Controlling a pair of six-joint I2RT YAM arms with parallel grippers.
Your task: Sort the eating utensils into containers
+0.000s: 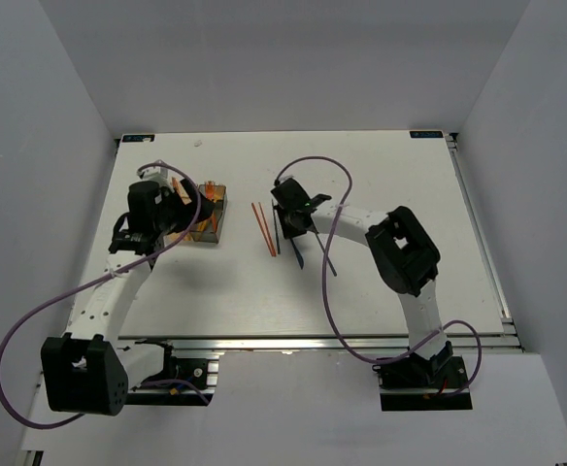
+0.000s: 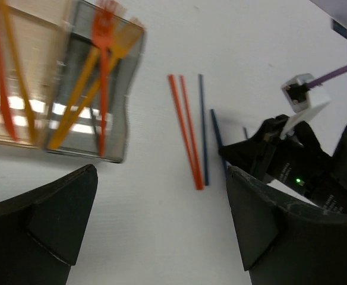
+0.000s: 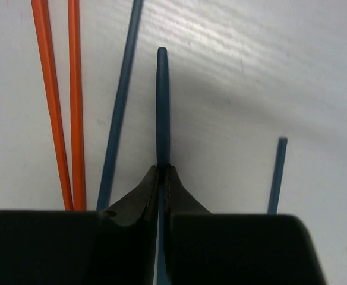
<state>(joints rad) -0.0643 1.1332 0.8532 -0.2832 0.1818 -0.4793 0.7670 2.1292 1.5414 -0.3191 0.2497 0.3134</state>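
My right gripper is shut on a dark blue stick-like utensil that points straight ahead from the fingertips, low over the table. Left of it lie another blue stick and two orange-red sticks, and a third blue piece lies to the right. My left gripper hangs open over bare table with nothing between its fingers. The containers sit beyond it to the left: a tan bin holding orange and red pieces, and a dark grey bin holding orange and red forks.
From above, the containers stand left of centre and the loose sticks lie mid-table by the right gripper. A purple cable loops over the right arm. White walls close in the table on three sides.
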